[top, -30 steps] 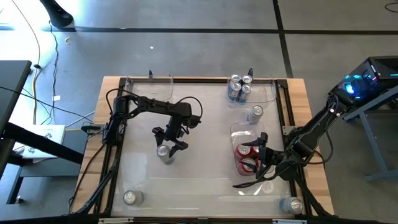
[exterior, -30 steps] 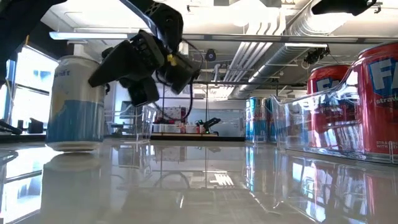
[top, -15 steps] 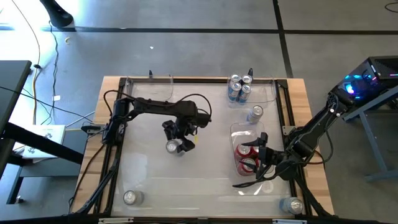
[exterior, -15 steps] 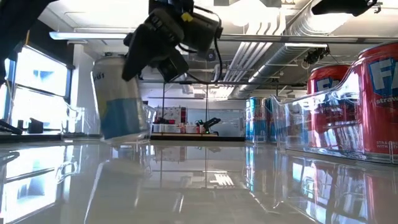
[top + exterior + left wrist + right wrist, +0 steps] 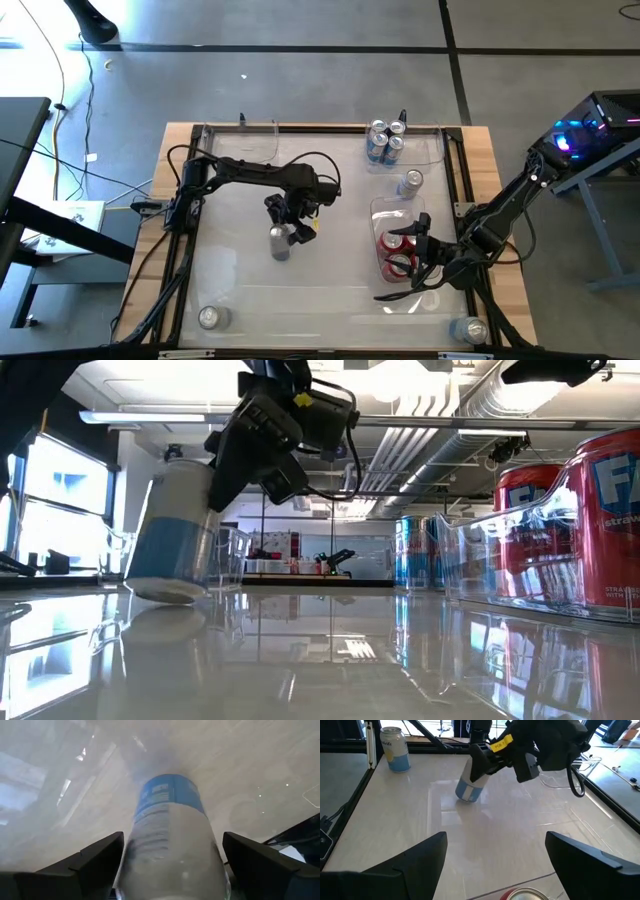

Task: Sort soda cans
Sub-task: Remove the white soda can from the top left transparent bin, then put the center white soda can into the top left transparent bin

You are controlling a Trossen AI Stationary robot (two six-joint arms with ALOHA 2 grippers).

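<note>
High view: the left gripper (image 5: pixel 287 222) is over the middle of the worktop (image 5: pixel 230 280), its fingers closed around the upper part of a silver-and-blue can (image 5: pixel 280 243). The low view shows this can (image 5: pixel 172 540) tilted, its top leaning toward the gripper (image 5: pixel 250 445) and its bottom edge at or just above the glossy surface; whether it touches cannot be told. In the left wrist view the can (image 5: pixel 170 845) fills the space between the two dark fingers (image 5: pixel 92 862), blue band toward its far end.

The right gripper (image 5: pixel 415 262) waits above a clear bin (image 5: pixel 378 207) on the right side of the worktop, fingers spread wide and holding nothing; red cans (image 5: pixel 395 243) stand in that bin below it. The right wrist view shows the spread fingers (image 5: pixel 405 865) with the rim of a red can (image 5: pixel 522 894) between them.

Blue cans (image 5: pixel 385 141) are clustered in another clear bin (image 5: pixel 432 150) at the far right corner. One loose can (image 5: pixel 410 182) stands between the two bins. Another can (image 5: pixel 209 317) stands near the front left corner, and one more (image 5: pixel 472 329) at the front right corner.
</note>
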